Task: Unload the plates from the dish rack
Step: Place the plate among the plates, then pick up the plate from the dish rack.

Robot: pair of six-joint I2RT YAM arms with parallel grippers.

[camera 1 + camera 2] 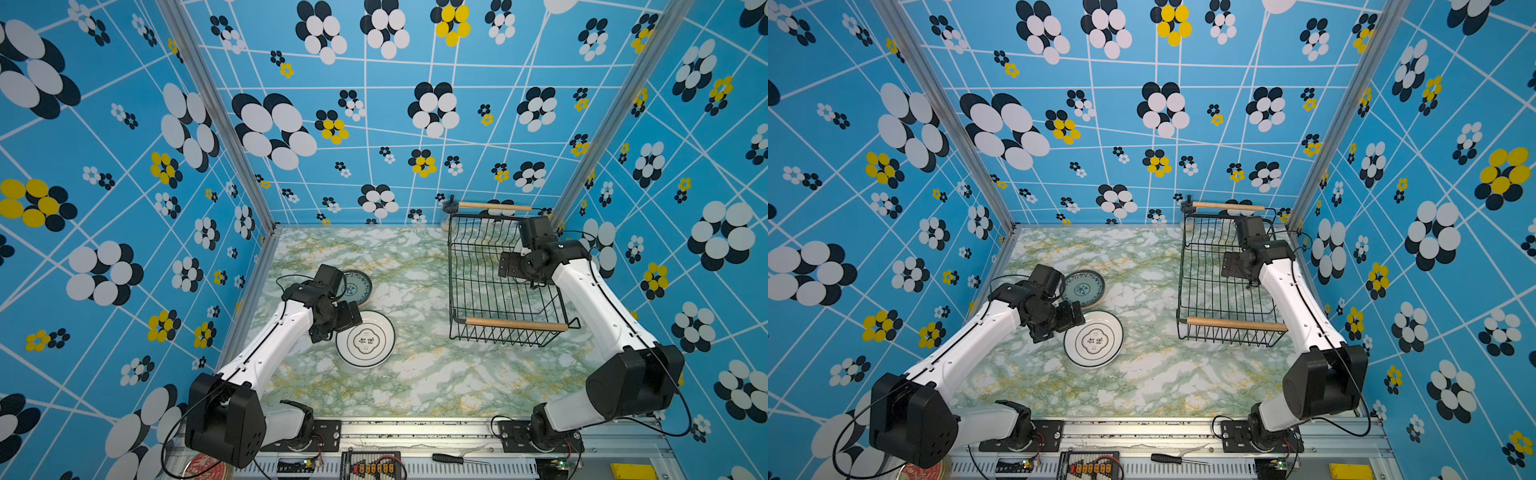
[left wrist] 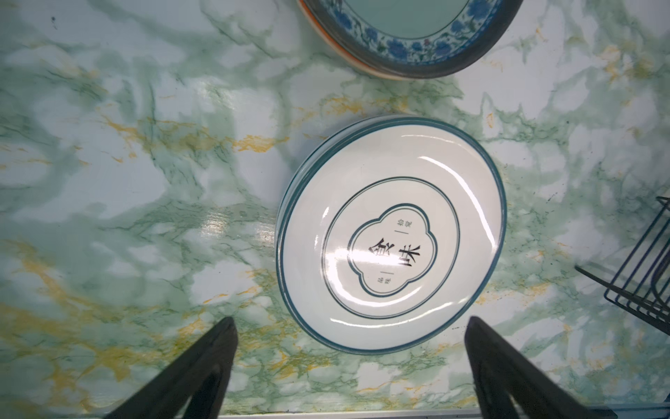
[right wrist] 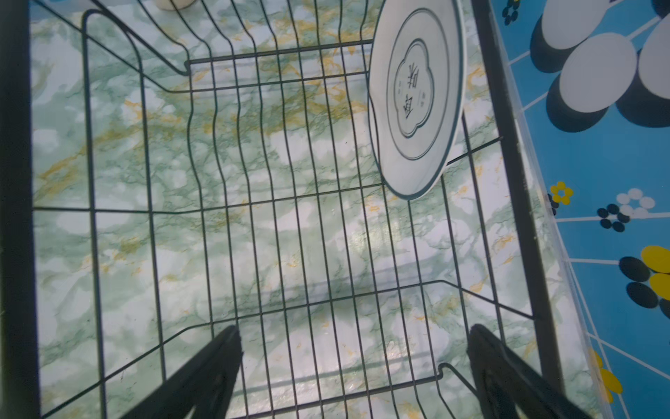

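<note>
1. Unloading looks nearly done: left gripper (image 2: 350, 323) hangs spread above stacked plates (image 1: 365, 338) on the table (image 1: 415, 386)
2. Over the dish rack (image 1: 515, 325), right gripper (image 3: 353, 329) hovers spread too; next it must pinch the standing plate (image 3: 417, 101) by its rim

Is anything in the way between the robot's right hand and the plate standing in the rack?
No, nothing visible is. In the right wrist view the right hand hangs open above the dish rack, and the white plate stands on edge near one side wall. Only the rack's own bare wires lie between them.
</note>
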